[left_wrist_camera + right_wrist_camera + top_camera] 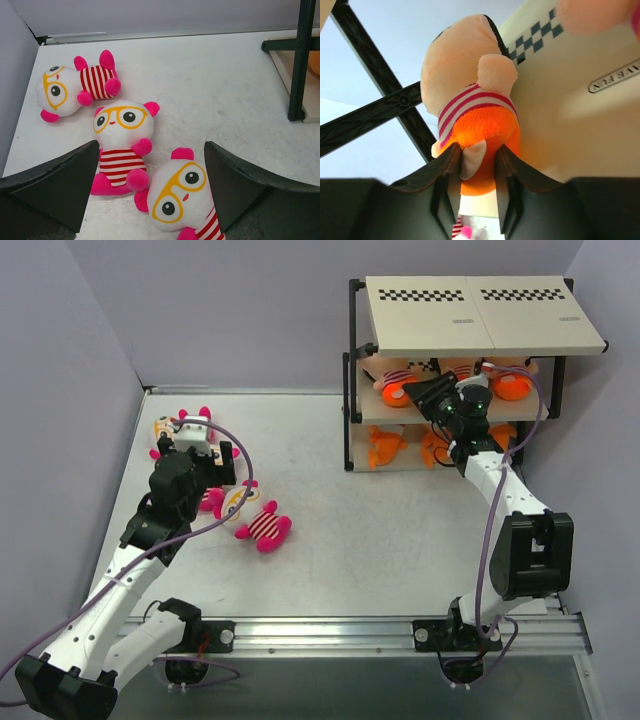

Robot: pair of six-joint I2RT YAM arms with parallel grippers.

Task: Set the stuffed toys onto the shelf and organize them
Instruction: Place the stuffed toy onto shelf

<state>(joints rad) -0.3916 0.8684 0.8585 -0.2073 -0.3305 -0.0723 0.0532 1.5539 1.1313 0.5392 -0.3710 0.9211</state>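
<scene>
Currently: grey table point(380, 540), with the shelf point(480, 315) at its far right.

Right arm reaches into the shelf's middle tier. Right gripper point(476, 152): jaws narrow, pads against both sides of the orange lower body of the striped doll point(470, 85), which lies against the beige board.

Two other dolls are to its right on that tier. Orange shapes point(385, 445) on the bottom tier are probably the sharks; the view is too shadowed to confirm.

Left gripper point(151, 145): jaws wide, holding nothing, hovering over the table's left side. Below it lie the far glasses toy point(75, 87), the middle glasses toy point(122, 135) and the near glasses toy point(177, 200), close together.
</scene>
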